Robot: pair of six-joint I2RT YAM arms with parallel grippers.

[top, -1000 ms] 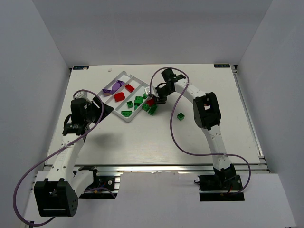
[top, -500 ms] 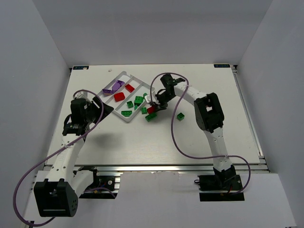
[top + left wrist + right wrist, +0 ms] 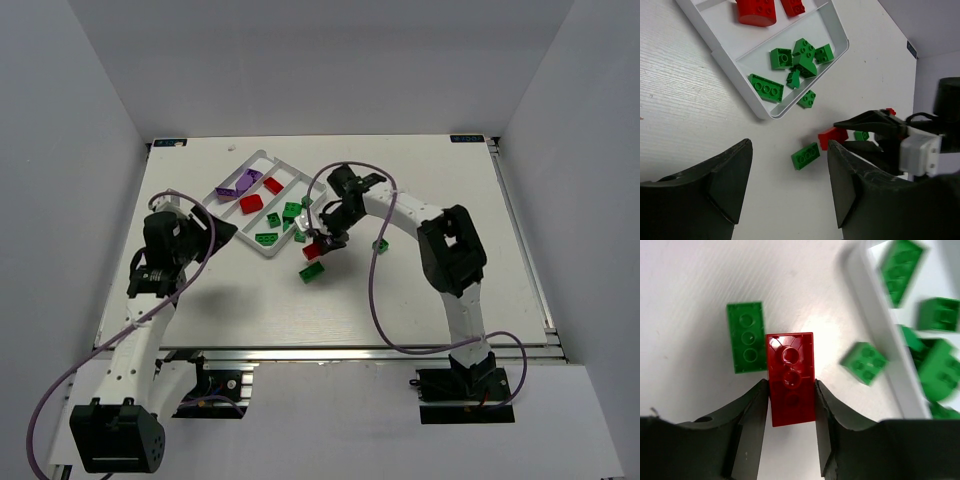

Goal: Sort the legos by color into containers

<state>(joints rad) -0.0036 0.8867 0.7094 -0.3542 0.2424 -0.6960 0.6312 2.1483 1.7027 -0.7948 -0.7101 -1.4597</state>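
Note:
My right gripper (image 3: 318, 246) (image 3: 790, 407) is shut on a red lego (image 3: 790, 376) (image 3: 312, 251) (image 3: 832, 136), held by its long sides just off the tray's near right side. A long green lego (image 3: 311, 271) (image 3: 746, 337) (image 3: 805, 155) lies on the table beside it. A small green lego (image 3: 864, 362) (image 3: 807, 98) sits just outside the tray wall. The white tray (image 3: 267, 255) (image 3: 760, 111) holds purple legos (image 3: 240, 183), red legos (image 3: 251, 203) and green legos (image 3: 291, 211) (image 3: 799, 55) in separate containers. My left gripper (image 3: 218, 230) (image 3: 790, 185) hangs open and empty left of the tray.
One more green lego (image 3: 381, 245) lies on the table right of my right gripper, by the purple cable (image 3: 372, 290). The tray wall (image 3: 875, 315) runs a little way off to the left of the held brick. White walls enclose the table.
My right gripper closed on the red lego and drew it away from the tray toward the near side. The long green lego now lies nearer the front. The left arm shifted slightly.

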